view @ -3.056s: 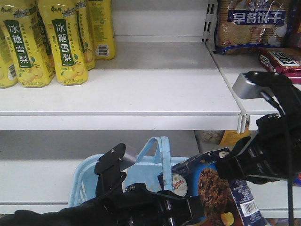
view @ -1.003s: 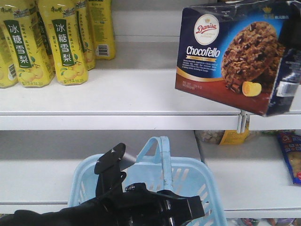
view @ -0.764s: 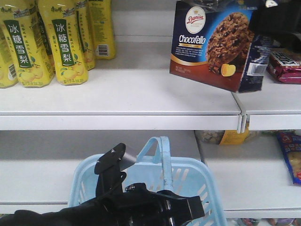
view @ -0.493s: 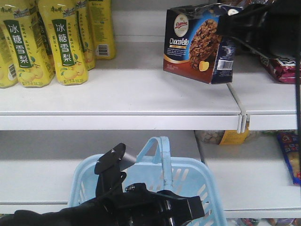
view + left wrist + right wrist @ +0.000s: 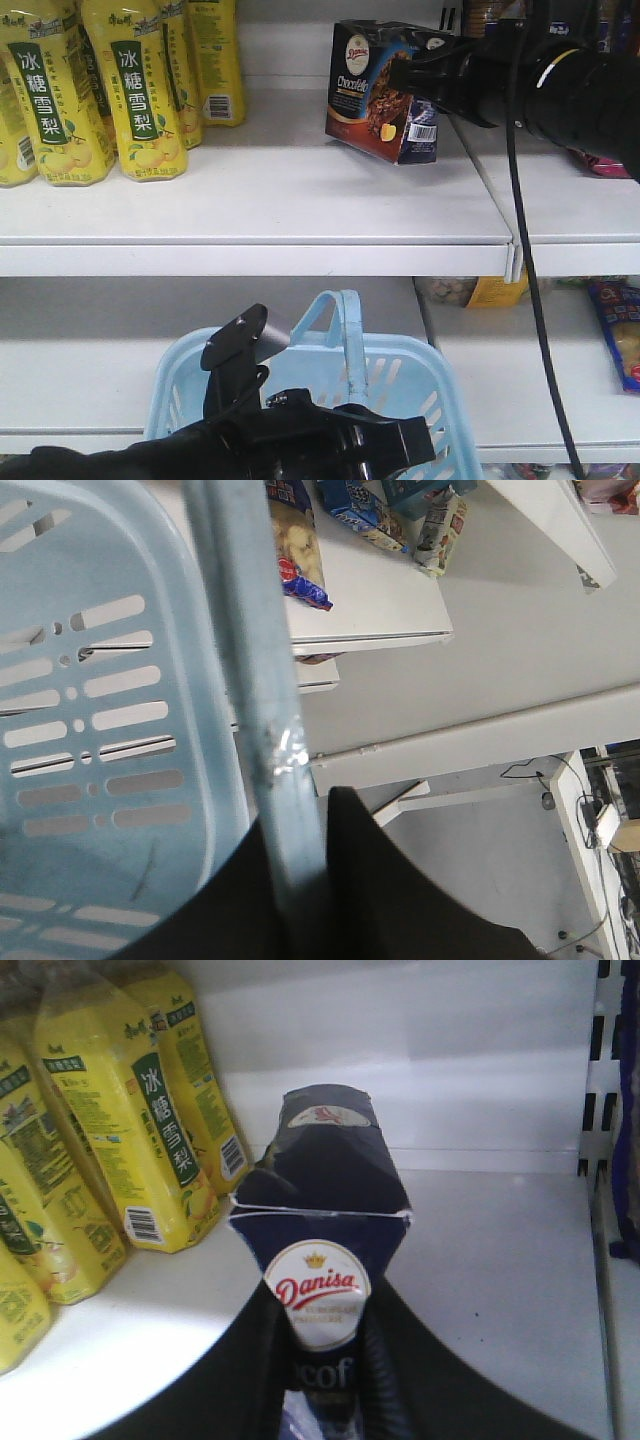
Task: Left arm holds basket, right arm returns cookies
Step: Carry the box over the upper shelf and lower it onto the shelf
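The right hand point(image 5: 425, 75) is clamped on the rectangular cardboard cookies point(image 5: 370, 95), held tilted over the smooth white shelf point(image 5: 300, 200). Below that shelf, the left hand point(image 5: 297, 880) is closed on the slotted plastic basket point(image 5: 440, 385) by its arched handle point(image 5: 250, 680).

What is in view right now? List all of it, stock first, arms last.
cookie box: one, dark navy, tilted over the upper shelf; contact with it unclear.
yellow drink bottles: at least four, yellow, upper shelf, left side.
snack packet: one, blue, lower shelf, far right.
basket: one, light blue, in front of the lower shelf.
upper shelf: one, white, top.
lower shelf: one, white, below it.
left gripper: one, black, shut on the basket's handle.
right gripper: one, black, shut on the cookie box.
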